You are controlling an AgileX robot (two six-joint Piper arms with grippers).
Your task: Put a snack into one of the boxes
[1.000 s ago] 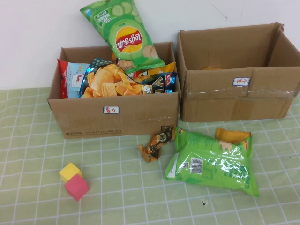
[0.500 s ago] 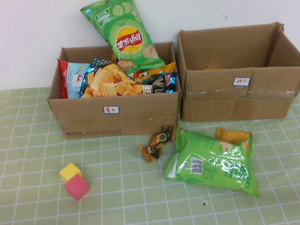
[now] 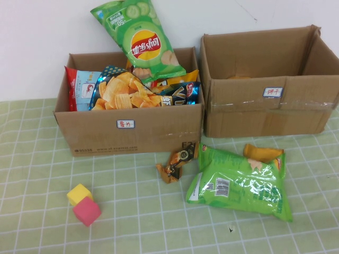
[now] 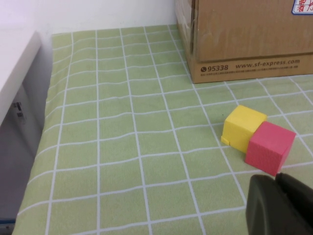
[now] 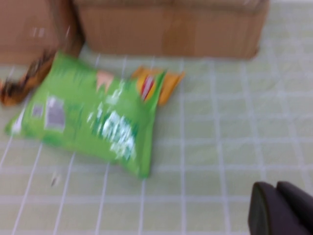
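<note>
This looks like a staged test bench in a lab, not a home or shop. A green checked cloth (image 3: 132,222) covers a table pushed against a bare white wall (image 3: 42,42) at the frame's top. Two shipping cartons (image 3: 132,132) carry small handwritten labels (image 3: 125,124), and two foam cubes (image 3: 85,205) (yellow and pink) sit at the lower left like props.
</note>
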